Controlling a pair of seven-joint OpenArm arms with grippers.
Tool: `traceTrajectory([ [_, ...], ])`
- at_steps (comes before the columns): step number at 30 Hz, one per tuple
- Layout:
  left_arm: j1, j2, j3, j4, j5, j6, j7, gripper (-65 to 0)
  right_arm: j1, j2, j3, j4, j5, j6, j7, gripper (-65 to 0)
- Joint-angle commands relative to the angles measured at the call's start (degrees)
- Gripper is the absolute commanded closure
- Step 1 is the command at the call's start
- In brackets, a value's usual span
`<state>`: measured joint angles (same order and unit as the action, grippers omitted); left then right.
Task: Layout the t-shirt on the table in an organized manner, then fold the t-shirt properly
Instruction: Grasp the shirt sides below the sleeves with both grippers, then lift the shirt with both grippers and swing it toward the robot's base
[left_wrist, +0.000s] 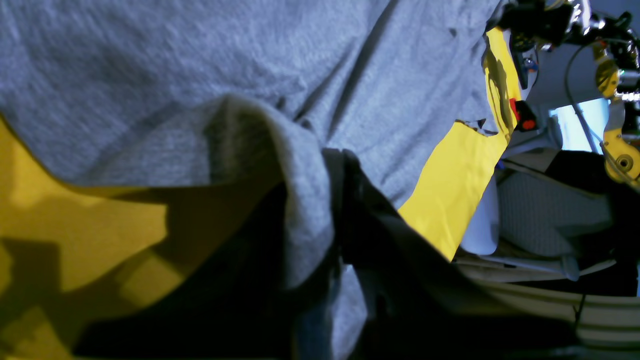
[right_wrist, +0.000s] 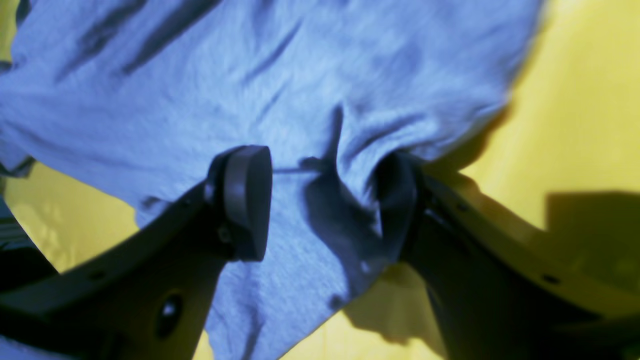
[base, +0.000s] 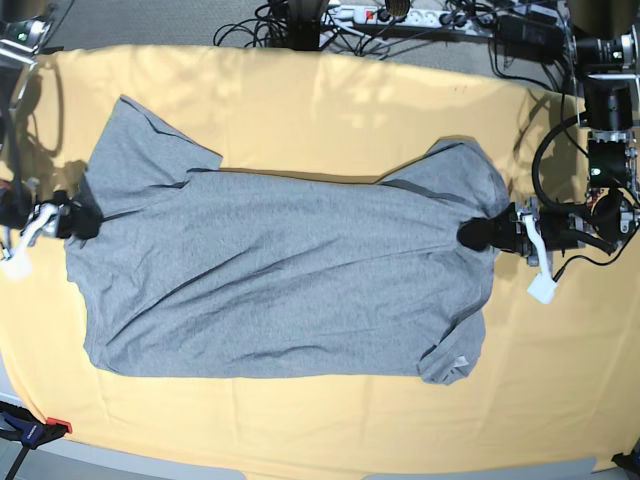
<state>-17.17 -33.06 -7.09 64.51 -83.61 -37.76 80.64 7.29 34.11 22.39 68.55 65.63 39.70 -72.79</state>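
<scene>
I saw the grey t-shirt (base: 280, 280) spread flat across the yellow table (base: 330, 100); my left gripper (base: 475, 234) had clamped its edge. My right gripper (right_wrist: 322, 200) stood wide, straddling a fold at the opposite edge.

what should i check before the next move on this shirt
1. Left claw shut on shirt: ok; the left wrist view shows cloth pinched in its jaws.
2. Right claw gripping: not ok; jaws stand apart, one fingertip lies on the cloth and a fold sits between them.
3. Shirt flat: not ok; wrinkles radiate from both claws and the hem corner by the left claw is curled.
4. Sleeves spread: ok, both show in the base view.
5. Shirt fully on the table: ok.
6. Cables behind the table clear of the arms: cannot tell.
</scene>
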Motion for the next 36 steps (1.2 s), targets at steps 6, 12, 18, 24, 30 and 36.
traceTrajectory([
  [6,-1.42,-1.11,-0.44,0.76,-1.39,0.0,-0.64,0.0,1.29,2.03,0.55,0.68,-6.03,0.3,7.41,-13.9],
  [12,-1.62,-1.14,-0.44,0.76,-1.39,0.0,-0.64,0.0,1.31,3.87,0.61,0.83,-5.4,0.3,6.16,0.0],
  [18,-6.49,-1.6,-0.55,0.76,-1.39,-0.22,-0.64,0.0,1.62,6.6,1.01,5.31,-2.14,0.3,6.14,0.0],
  [24,-12.92,-1.55,-0.55,0.76,-1.39,-2.24,-0.64,0.0,2.08,6.71,2.54,11.63,-2.6,0.3,6.19,0.0],
  [30,-21.2,-1.55,-0.52,0.76,-1.39,-2.24,-0.64,0.0,6.43,6.73,2.54,14.51,-2.67,0.3,6.19,0.0],
  [36,-28.63,-1.49,-0.52,0.76,6.51,-2.24,-2.49,0.0,12.26,6.69,2.51,14.49,-2.69,0.3,7.52,0.0],
])
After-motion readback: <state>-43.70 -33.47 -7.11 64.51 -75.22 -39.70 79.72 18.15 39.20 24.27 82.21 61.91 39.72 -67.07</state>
